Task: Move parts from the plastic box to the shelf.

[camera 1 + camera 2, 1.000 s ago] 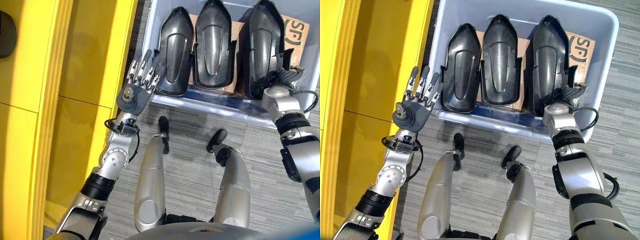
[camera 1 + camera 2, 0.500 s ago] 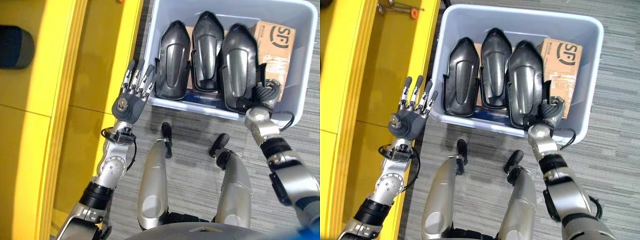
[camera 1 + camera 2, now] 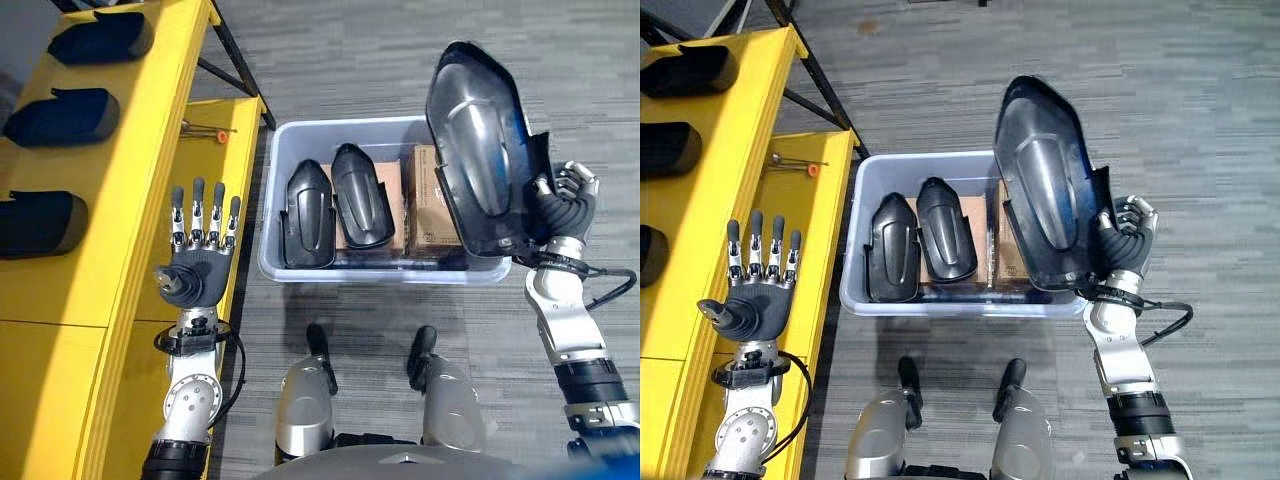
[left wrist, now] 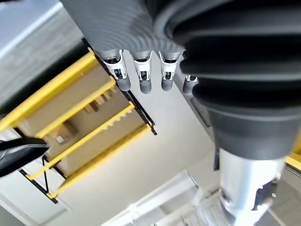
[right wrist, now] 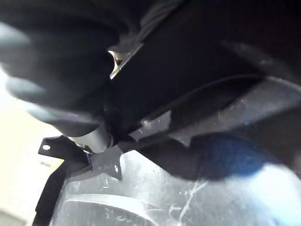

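My right hand [image 3: 562, 208] is shut on the edge of a large black moulded part [image 3: 480, 145], held upright high above the right end of the grey plastic box [image 3: 290, 274]. Two more black parts [image 3: 307, 213] [image 3: 361, 207] lie side by side in the box next to a brown carton [image 3: 430, 210]. My left hand [image 3: 198, 262] is raised with straight fingers, palm toward me, over the yellow shelf [image 3: 110, 190]. Three black parts [image 3: 100, 36] [image 3: 62, 114] [image 3: 35, 222] lie on the shelf's upper level.
The box stands on grey carpet right of the shelf. A lower yellow shelf board [image 3: 222, 150] carries a small tool with an orange tip [image 3: 222, 136]. A black shelf brace [image 3: 240, 62] slants behind the box.
My right hand has lifted the rightmost black part out of the box and high above it. The camera has pulled back and up, bringing the shelf's upper level into view. The left hand has stayed open.
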